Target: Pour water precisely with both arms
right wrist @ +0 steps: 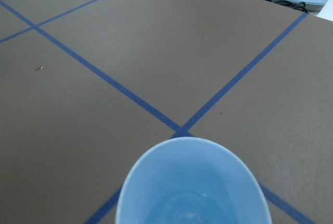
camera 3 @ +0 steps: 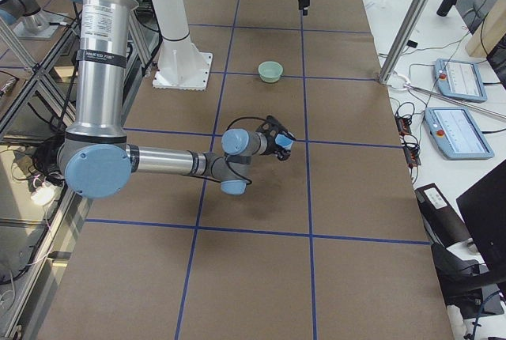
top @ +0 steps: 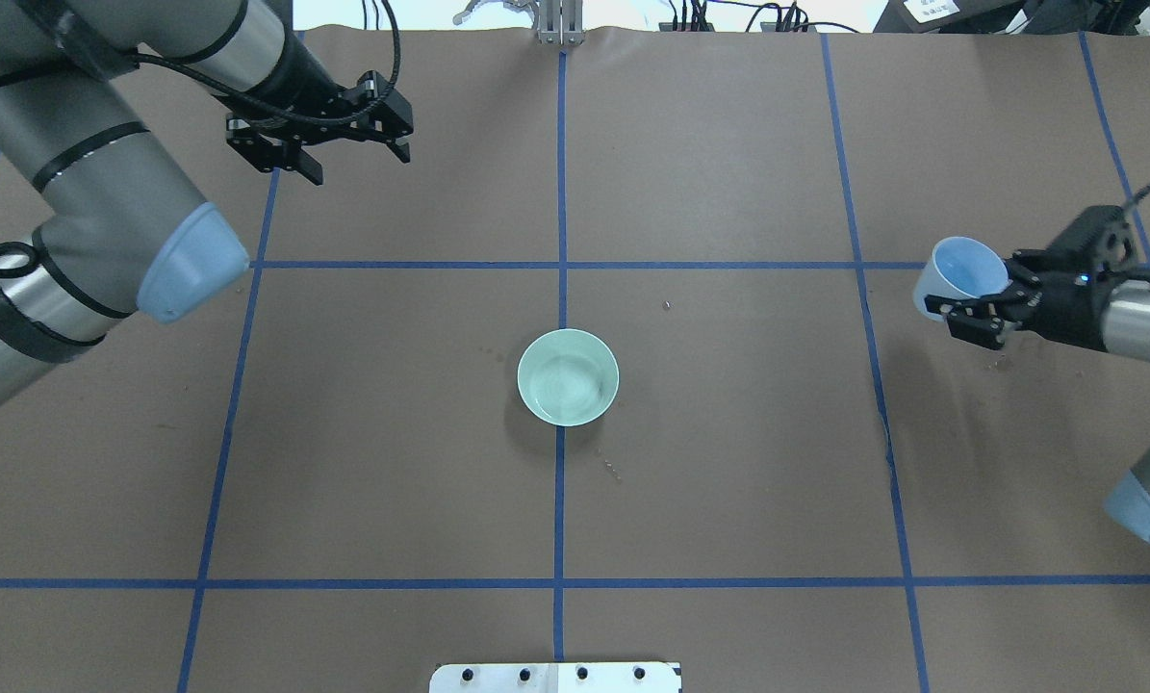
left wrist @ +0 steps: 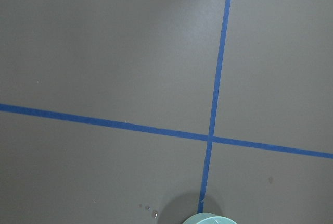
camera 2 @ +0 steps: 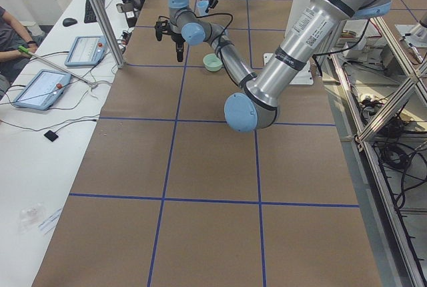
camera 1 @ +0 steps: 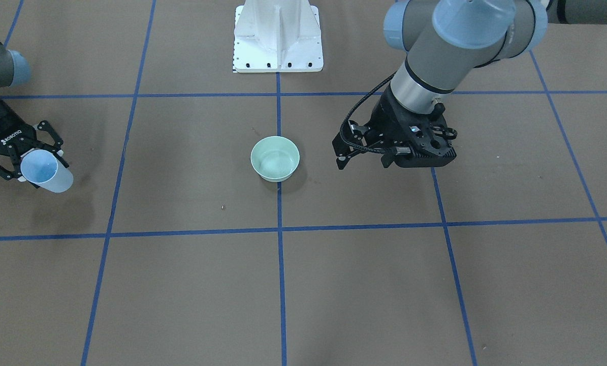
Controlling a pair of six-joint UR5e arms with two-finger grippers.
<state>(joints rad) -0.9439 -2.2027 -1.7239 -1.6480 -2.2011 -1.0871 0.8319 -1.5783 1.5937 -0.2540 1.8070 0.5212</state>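
A mint green bowl (camera 1: 275, 157) stands near the table's middle on a blue tape line; it also shows in the overhead view (top: 568, 376) and at the bottom edge of the left wrist view (left wrist: 208, 219). My right gripper (camera 1: 35, 169) is shut on a light blue cup (camera 1: 46, 173), held tilted above the table far from the bowl. The right wrist view shows a little water in the cup (right wrist: 192, 187). My left gripper (top: 396, 120) is open and empty, hovering beyond the bowl on the far left of the overhead view; it also shows in the front view (camera 1: 345, 147).
The white pedestal base (camera 1: 278, 38) stands at the robot's edge of the table. Blue tape lines (top: 561, 241) divide the brown surface. Small water drops (top: 613, 470) lie near the bowl. Tablets (camera 2: 40, 87) and cables lie on the operators' side table.
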